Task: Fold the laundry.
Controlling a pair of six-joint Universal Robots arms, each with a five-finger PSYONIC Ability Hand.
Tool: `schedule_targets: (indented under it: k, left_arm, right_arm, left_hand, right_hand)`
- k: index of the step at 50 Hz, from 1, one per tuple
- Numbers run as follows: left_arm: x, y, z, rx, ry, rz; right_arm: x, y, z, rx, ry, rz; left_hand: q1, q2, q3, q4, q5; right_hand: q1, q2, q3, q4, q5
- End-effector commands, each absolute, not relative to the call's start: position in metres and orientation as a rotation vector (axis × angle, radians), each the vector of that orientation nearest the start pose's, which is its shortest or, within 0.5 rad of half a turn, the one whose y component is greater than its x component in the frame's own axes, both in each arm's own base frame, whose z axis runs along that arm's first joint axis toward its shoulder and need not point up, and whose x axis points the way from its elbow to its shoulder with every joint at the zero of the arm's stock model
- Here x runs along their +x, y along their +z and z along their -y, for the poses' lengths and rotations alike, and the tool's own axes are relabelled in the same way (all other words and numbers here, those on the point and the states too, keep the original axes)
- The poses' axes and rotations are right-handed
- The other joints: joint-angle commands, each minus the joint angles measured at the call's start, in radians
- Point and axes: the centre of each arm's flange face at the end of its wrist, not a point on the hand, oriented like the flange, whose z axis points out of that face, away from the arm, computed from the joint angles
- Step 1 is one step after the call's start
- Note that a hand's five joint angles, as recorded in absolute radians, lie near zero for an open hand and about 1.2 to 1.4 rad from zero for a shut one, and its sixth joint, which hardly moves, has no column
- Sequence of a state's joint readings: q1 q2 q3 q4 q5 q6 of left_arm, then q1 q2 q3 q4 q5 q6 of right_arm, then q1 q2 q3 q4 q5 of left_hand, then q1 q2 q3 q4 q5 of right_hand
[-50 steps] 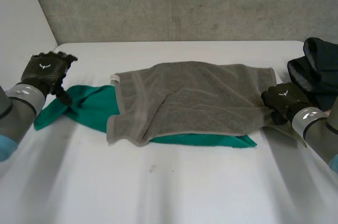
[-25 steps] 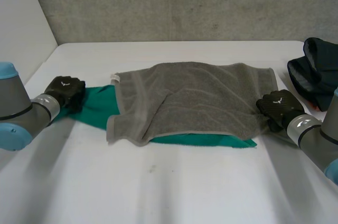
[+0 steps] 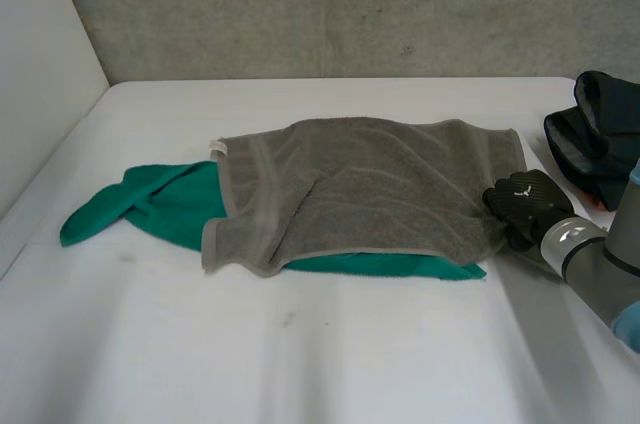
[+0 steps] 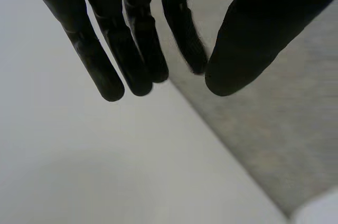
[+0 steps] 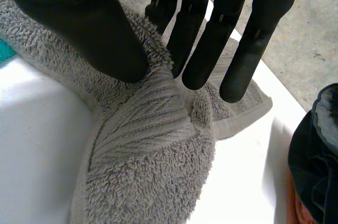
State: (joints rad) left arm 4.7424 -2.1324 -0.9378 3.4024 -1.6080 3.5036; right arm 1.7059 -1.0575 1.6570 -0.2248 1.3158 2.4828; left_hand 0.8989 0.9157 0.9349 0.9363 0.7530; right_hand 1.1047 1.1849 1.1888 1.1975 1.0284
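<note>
A grey towel (image 3: 370,189) lies spread across the middle of the white table (image 3: 350,354), with a fold near its left end. Under it lies a green cloth (image 3: 150,206), whose bunched end sticks out to the left and whose edge shows along the towel's front. My right hand (image 3: 525,206) sits at the towel's right edge. In the right wrist view its thumb (image 5: 90,23) and fingers (image 5: 211,39) pinch up a ridge of the grey towel (image 5: 142,145) near its corner. My left hand (image 4: 132,34) hangs with straight fingers and thumb apart, holding nothing, above a bare white surface.
A pile of dark clothes (image 3: 600,134) lies at the table's right edge, just behind my right hand, and the dark clothes (image 5: 317,155) lie close beside the towel's corner. A grey concrete wall (image 3: 350,4) stands behind the table.
My left hand let go of the green cloth's left end and drew back out of the head view; the cloth's end stays bunched there. My right hand shifted slightly left on the towel's edge.
</note>
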Motion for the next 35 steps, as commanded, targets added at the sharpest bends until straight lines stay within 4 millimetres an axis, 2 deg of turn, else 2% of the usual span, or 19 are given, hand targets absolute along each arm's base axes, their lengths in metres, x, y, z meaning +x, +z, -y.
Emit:
schedule_targets:
  k: [1, 3, 7, 14, 29, 33, 35]
  left_arm:
    - [-0.153, 0.234, 0.422, 0.627, -2.091, -2.295]
    - [-0.157, 0.210, 0.412, 0.723, -2.039, -2.366]
    - [-0.155, 0.178, 0.410, 0.786, -1.983, -2.343]
    - [-0.157, 0.141, 0.408, 0.867, -1.917, -2.360]
    - [-0.156, 0.117, 0.417, 0.918, -1.862, -2.361]
    - [-0.156, 0.110, 0.420, 0.929, -1.855, -2.355]
    - [-0.156, 0.108, 0.422, 0.939, -1.854, -2.348]
  right_arm:
    - [0.201, 0.132, 0.322, -1.254, -1.829, -2.350]
    - [0.200, 0.131, 0.323, -1.262, -1.834, -2.351]
    - [0.199, 0.131, 0.323, -1.276, -1.837, -2.349]
    - [0.200, 0.129, 0.322, -1.285, -1.828, -2.349]
    - [0.201, 0.124, 0.321, -1.294, -1.809, -2.356]
    - [0.202, 0.123, 0.321, -1.298, -1.803, -2.360]
    - [0.201, 0.122, 0.321, -1.298, -1.800, -2.367]
  left_hand:
    - [-0.724, -0.741, -0.760, -0.762, -0.753]
    - [-0.724, -0.741, -0.760, -0.762, -0.753]
    - [-0.724, -0.741, -0.760, -0.761, -0.753]
    - [-0.612, -0.629, -0.648, -0.649, -0.641]
    - [-0.600, -0.617, -0.636, -0.638, -0.629]
    - [-0.530, -0.547, -0.566, -0.568, -0.559]
    - [-0.404, -0.421, -0.440, -0.442, -0.433]
  right_hand:
    - [0.292, 0.211, 0.207, 0.199, 0.193]
    - [0.292, 0.211, 0.207, 0.199, 0.193]
    - [0.292, 0.211, 0.207, 0.199, 0.193]
    - [0.292, 0.211, 0.207, 0.199, 0.193]
    - [0.292, 0.211, 0.207, 0.199, 0.193]
    - [0.292, 0.211, 0.207, 0.199, 0.193]
    - [0.292, 0.211, 0.207, 0.199, 0.193]
